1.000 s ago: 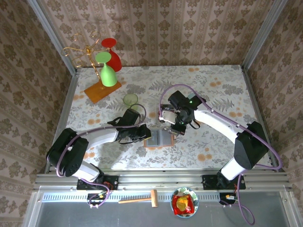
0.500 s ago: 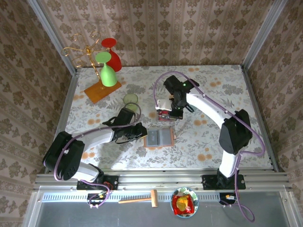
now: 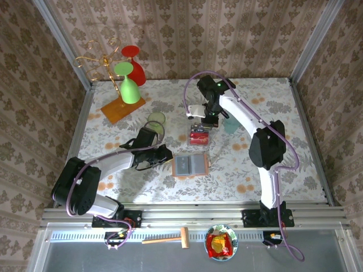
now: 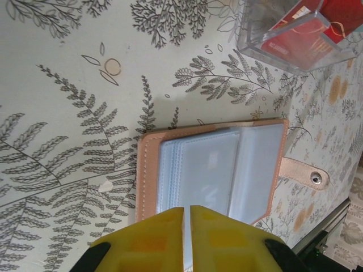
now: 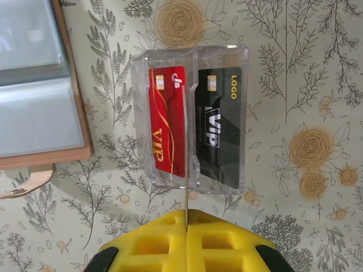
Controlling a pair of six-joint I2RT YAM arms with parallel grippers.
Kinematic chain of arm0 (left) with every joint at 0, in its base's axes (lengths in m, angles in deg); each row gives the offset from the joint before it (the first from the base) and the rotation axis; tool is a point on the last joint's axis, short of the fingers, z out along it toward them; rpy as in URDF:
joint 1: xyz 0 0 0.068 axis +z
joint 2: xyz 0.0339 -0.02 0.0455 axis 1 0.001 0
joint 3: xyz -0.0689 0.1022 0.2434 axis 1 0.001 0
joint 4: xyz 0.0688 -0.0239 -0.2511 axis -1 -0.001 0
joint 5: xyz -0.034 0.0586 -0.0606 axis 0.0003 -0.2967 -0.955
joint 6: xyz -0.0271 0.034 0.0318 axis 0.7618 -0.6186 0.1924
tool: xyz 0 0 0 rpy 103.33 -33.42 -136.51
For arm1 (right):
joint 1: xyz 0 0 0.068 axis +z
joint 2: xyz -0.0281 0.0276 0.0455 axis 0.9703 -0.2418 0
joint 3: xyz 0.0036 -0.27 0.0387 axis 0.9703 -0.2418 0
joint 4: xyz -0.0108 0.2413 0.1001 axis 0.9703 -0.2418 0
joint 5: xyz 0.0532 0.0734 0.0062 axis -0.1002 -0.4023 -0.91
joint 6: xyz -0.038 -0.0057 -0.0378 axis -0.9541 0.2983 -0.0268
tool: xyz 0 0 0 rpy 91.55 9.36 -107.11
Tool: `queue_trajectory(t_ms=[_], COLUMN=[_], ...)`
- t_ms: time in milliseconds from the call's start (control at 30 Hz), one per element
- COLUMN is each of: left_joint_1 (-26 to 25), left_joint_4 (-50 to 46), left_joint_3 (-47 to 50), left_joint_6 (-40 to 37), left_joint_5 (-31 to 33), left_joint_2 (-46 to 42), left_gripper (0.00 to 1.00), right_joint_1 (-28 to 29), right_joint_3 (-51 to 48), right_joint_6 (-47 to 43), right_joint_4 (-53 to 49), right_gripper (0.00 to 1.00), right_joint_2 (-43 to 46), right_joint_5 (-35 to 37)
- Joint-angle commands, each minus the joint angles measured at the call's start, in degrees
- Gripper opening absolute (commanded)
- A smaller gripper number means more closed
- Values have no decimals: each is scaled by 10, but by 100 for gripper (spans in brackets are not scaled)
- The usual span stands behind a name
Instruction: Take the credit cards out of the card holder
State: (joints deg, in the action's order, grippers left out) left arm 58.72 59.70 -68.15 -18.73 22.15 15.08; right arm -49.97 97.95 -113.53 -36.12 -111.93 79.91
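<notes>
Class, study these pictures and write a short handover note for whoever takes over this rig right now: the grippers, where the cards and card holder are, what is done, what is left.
Left gripper: jaws shut, empty, at the edge of the card holder.
Right gripper: jaws shut on a card, at the edge of the clear box.
The card holder lies open; its visible pockets look empty.
Red card and black card sit in the clear box, one per slot.
Done: three cards out.
Left: check any hidden sleeves for more cards.
</notes>
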Motion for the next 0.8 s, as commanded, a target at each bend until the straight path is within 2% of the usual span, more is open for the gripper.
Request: queue_trajectory(t_ms=[0, 367, 633, 767], left_joint_1=[9, 29, 41, 41], left_joint_4=[-17, -28, -39, -36], left_joint_3=[-12, -17, -21, -25], left_joint_6=[-15, -19, -27, -29], left_joint_5=[-12, -20, -25, -30], left_joint_2=[13, 20, 23, 32], left_gripper=[12, 12, 12, 12], right_joint_1=[-4, -9, -9, -9], right_joint_3=[45, 154, 168, 166], right_joint_6=[-24, -38, -37, -30], right_joint_4=[-43, -73, -90, -93], right_gripper=[0, 0, 0, 9], right_joint_2=[-33, -125, -153, -156], right_joint_5=[-7, -19, -18, -17])
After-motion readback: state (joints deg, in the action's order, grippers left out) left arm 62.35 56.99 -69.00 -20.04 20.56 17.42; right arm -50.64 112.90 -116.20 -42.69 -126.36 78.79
